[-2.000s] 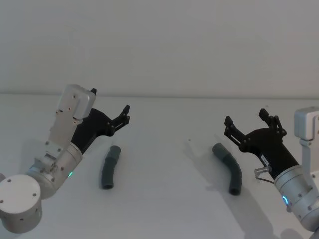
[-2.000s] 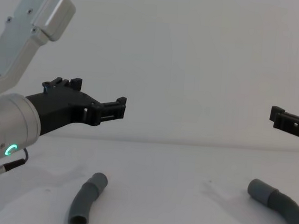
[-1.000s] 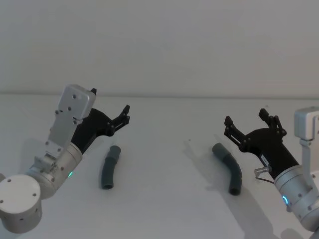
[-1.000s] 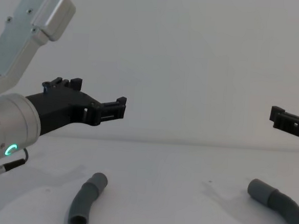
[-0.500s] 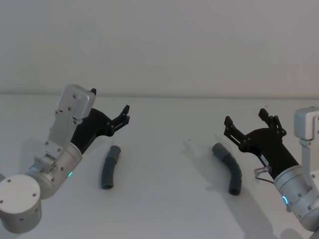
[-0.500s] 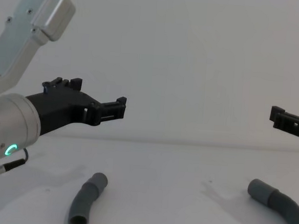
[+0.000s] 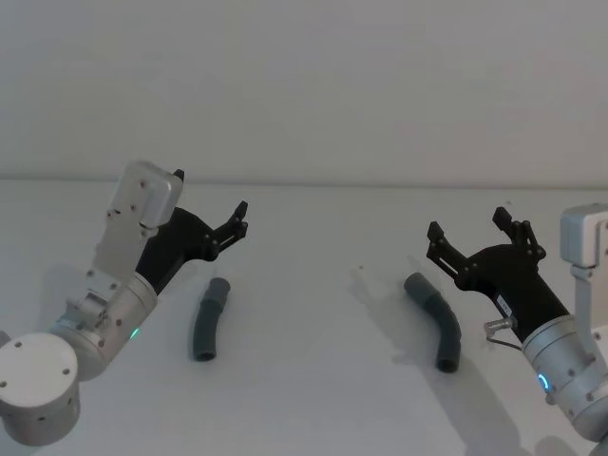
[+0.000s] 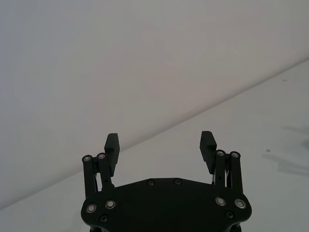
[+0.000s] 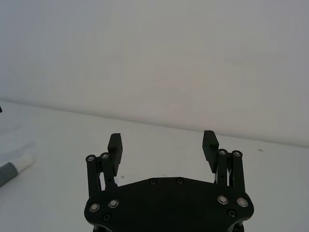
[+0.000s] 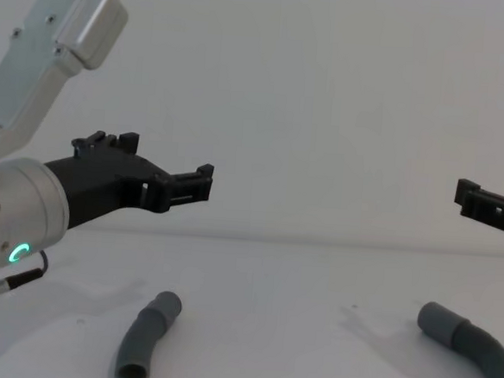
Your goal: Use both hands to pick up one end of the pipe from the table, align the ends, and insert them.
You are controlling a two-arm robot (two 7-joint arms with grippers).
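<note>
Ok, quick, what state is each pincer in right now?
Left pincer: open, empty, clear of the left hose piece.
Right pincer: open, empty, clear of the right hose piece.

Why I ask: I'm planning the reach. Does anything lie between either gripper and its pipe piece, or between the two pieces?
Nothing visible does. The left gripper hovers open above the left pipe piece, the right gripper open above the right pipe piece, and plain table lies between the two pieces.
</note>
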